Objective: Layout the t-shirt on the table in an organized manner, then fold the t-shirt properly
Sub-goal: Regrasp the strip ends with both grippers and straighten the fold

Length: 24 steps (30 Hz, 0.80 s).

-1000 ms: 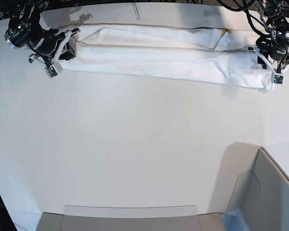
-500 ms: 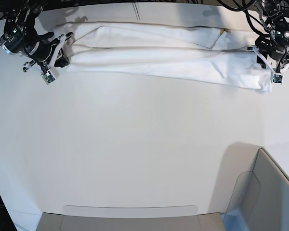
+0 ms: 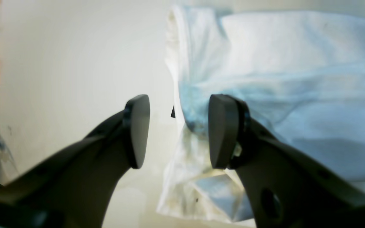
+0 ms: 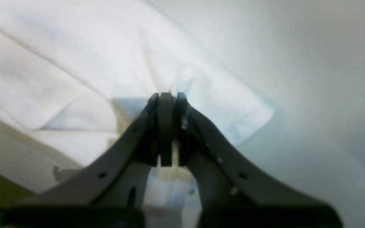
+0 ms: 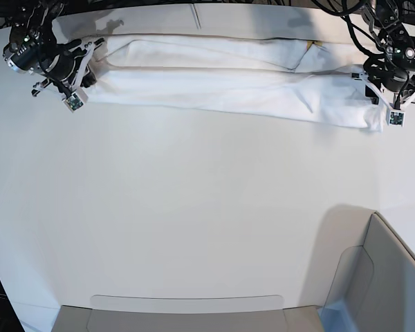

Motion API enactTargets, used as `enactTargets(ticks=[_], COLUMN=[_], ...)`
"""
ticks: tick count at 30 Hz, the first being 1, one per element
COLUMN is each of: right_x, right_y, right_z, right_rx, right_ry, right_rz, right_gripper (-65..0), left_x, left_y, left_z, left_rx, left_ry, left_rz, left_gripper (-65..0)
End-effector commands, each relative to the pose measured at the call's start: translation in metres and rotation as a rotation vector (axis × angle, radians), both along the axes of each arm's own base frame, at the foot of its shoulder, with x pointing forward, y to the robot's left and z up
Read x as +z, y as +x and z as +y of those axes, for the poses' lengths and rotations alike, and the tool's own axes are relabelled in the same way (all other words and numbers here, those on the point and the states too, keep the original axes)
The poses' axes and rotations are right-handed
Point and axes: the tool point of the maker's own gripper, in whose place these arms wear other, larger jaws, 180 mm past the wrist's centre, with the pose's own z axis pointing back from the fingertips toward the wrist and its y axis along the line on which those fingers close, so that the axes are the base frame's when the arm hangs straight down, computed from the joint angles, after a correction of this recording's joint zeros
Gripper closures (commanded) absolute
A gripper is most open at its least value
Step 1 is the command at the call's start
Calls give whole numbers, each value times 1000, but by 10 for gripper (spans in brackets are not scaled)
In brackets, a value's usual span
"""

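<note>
At the far left of the base view, the right gripper [image 5: 90, 66] sits at the end of the t-shirt [image 5: 228, 86], which lies as a long, narrow folded band across the far side of the white counter [image 5: 194, 221], close to its far edge. In the right wrist view that gripper's [image 4: 166, 126] fingers [image 4: 152, 126] are pressed together with white cloth pinched between them; the t-shirt [image 4: 74, 63] fans out beyond the tips, and a loose corner of it lies on the counter [image 4: 312, 79] off to the right. Across the middle of the base view the garment runs in two overlapping lengthwise layers, plain white side up, with a small fleck of yellow-orange showing near its right end. At that end the left gripper [image 5: 375, 93] hangs over the edge of the fabric. In the left wrist view its [image 3: 177, 131] fingers [image 3: 136, 129] stand clearly apart, holding nothing; one fingertip is over bare counter [image 3: 74, 63], the other over the crumpled edge of the t-shirt [image 3: 280, 63], whose folded layers fill the right of that view. A grey-white bin [image 5: 380, 277] stands at the near right corner of the counter, well apart from the shirt.
</note>
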Motion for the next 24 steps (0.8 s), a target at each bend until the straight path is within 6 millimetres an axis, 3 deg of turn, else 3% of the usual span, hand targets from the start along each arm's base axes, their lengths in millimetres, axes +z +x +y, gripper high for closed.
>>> enactTargets(ticks=[1, 8, 15, 18, 24], right_x=[6, -2, 0, 0, -3], right_y=[0, -16, -11, -5, 2], right_z=[0, -1, -2, -13, -30], right_rx=[19, 20, 19, 5, -54], right_ry=[-3, -4, -11, -73, -210], right_rz=[-21, 22, 10, 3, 6], right_gripper=[-10, -10, -10, -10, -10], left_x=[10, 8, 4, 2, 2], left_y=[5, 4, 11, 18, 20], left_z=[4, 4, -8, -22, -22], left_rx=[-3, -1, -49, -103, -125], left_ry=[20, 15, 6, 3, 20], left_rz=[-31, -25, -15, -6, 15], left_gripper=[-305, -305, -303, -303, -263])
